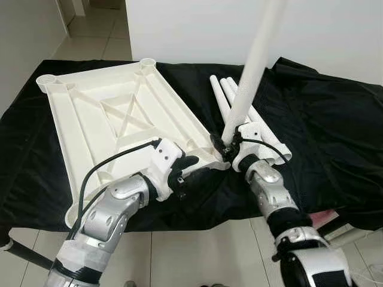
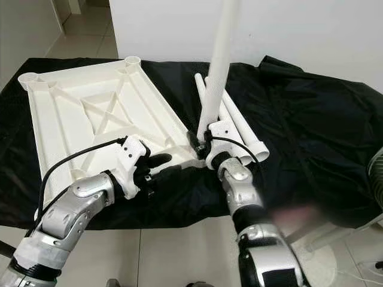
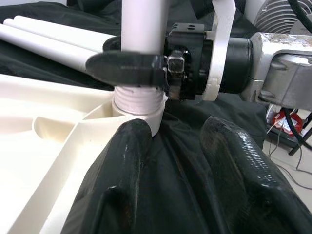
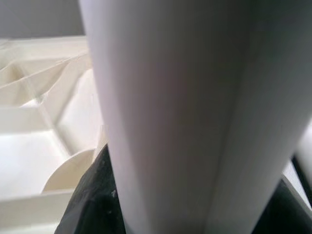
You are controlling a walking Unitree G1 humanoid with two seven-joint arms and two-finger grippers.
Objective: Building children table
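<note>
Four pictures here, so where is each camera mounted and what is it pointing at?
Left eye view: on the head, looking down at the upturned white tabletop on a black cloth; both silver arms show.
Right eye view: its stereo twin, same scene, with spare legs lying beside.
Left wrist view: along the left gripper, open, facing the corner socket and the right gripper.
Right wrist view: pressed up against the upright leg that the right gripper clamps.
Shared: the leg standing in the socket.

Right pincer [image 3: 127,68] clamps white leg [image 3: 144,29] in tabletop socket [image 3: 139,109].
</note>
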